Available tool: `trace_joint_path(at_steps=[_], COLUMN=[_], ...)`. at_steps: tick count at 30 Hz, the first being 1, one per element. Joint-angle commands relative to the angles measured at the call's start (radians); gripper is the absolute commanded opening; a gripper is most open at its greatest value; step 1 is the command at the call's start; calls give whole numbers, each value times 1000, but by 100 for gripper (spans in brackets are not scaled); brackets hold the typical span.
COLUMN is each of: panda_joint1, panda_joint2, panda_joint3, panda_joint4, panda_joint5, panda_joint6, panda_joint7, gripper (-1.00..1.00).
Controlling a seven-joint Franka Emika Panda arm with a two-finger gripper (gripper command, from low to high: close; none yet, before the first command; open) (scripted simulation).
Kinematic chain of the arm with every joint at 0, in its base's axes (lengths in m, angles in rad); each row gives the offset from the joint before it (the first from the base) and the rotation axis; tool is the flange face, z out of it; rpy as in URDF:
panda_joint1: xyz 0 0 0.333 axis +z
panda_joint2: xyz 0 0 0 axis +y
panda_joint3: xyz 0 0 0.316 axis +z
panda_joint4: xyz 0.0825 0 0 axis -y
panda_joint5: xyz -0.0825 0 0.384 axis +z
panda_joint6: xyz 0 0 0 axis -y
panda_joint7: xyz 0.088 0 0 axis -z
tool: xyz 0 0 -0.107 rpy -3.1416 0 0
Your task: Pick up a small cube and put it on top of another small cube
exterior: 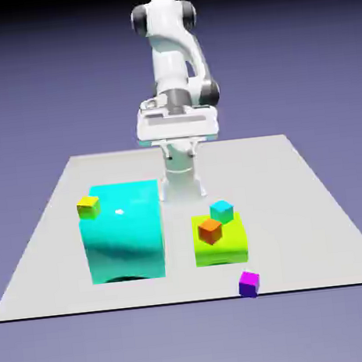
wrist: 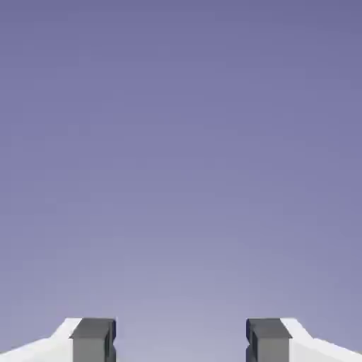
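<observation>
"Cubes?"
"Purple cube (exterior: 249, 285) at the worktop's (exterior: 296, 203) edge farthest from the robot; orange cube (exterior: 211, 231), cyan cube (exterior: 222, 211) and yellow cube (exterior: 88, 207) farther in."
"Gripper (wrist: 181, 339)?"
"Jaws wide apart."

- A pale grey table (exterior: 270, 175), flat and plain, its near edge straight.
- The large glossy cyan block (exterior: 126, 237), round-sided, on it at the exterior view's left.
- The smaller yellow-green block (exterior: 221, 252), also rounded, well apart to the right.
- The small purple cube (exterior: 249, 284), tilted in view, right at the near edge; its contact with the tabletop is unclear.
</observation>
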Motion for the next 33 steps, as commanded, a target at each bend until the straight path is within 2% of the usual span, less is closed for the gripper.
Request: trace_joint_path(at_steps=[1,28,30,33], panda_joint1=[12,332,336,332], panda_joint2=[36,1015,1026,1135], panda_joint3=[-1,-30,-30,-42], panda_joint4=[27,750,758,758], panda_joint5=[-7,-204,-207,-222], panda_joint6=[-24,-664,-672,-563], panda_joint7=[-20,-551,-557,-543], gripper=[0,0,0,0])
